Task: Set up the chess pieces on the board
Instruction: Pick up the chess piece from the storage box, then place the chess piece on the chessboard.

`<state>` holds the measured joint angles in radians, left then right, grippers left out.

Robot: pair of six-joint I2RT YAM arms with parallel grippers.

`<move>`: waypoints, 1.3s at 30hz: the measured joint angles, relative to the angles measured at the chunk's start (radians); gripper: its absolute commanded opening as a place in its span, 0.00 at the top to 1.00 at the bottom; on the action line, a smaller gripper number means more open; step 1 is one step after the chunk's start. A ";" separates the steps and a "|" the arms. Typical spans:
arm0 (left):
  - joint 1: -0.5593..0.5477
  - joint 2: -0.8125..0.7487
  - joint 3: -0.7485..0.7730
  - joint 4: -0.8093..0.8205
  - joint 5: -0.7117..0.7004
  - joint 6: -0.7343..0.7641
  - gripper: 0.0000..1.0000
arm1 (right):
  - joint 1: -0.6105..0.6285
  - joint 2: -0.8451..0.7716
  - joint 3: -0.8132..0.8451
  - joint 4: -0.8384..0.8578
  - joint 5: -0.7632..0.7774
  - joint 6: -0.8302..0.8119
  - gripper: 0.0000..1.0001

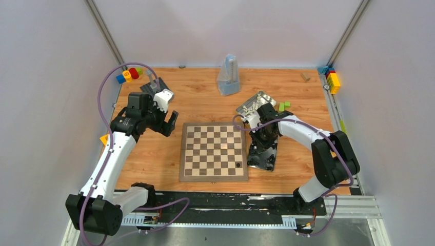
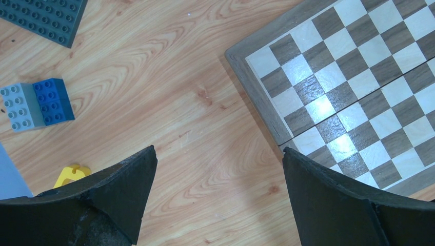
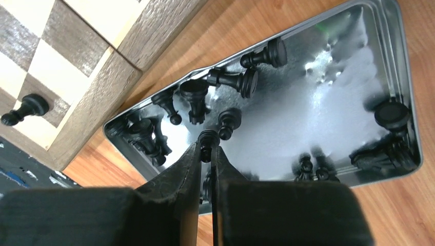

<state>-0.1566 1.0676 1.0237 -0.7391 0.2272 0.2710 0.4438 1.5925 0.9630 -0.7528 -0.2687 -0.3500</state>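
Note:
The board (image 1: 213,151) lies flat at the table's middle with one black piece (image 1: 239,165) on a near right square. That piece also shows in the right wrist view (image 3: 25,110). My right gripper (image 3: 206,148) is down in a shiny metal tin (image 3: 407,102) just right of the board and is shut on a black chess piece (image 3: 207,138). Several more black pieces (image 3: 233,79) lie loose in the tin. My left gripper (image 2: 218,154) is open and empty, above bare table at the board's (image 2: 349,92) far left corner.
A second tin (image 1: 256,105) with pale pieces sits behind the right arm, next to green blocks (image 1: 283,106). A clear bag (image 1: 229,76) stands at the back. A grey studded plate (image 2: 46,18), a blue-grey block (image 2: 36,102) and a yellow bit (image 2: 72,174) lie left.

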 measured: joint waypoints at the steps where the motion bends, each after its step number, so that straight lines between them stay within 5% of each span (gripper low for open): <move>1: 0.000 0.000 0.000 0.000 0.000 0.000 0.00 | 0.000 -0.007 0.001 -0.010 0.001 0.000 1.00; 10: 0.000 0.000 0.000 0.000 0.000 0.000 0.00 | 0.032 -0.108 0.092 -0.088 -0.023 -0.002 1.00; 16: 0.000 0.000 0.000 0.000 -0.010 -0.001 0.00 | 0.179 -0.117 0.122 -0.096 -0.056 -0.014 1.00; 23: 0.000 0.009 0.000 0.000 -0.045 -0.004 0.00 | 0.341 -0.052 0.179 -0.092 -0.074 -0.022 0.99; 39: 0.007 0.009 0.000 0.003 -0.054 -0.004 0.00 | 0.446 0.061 0.190 -0.048 -0.054 -0.034 0.99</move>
<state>-0.1497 1.0767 1.0237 -0.7361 0.1734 0.2672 0.8902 1.6535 1.1530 -0.8013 -0.3225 -0.3840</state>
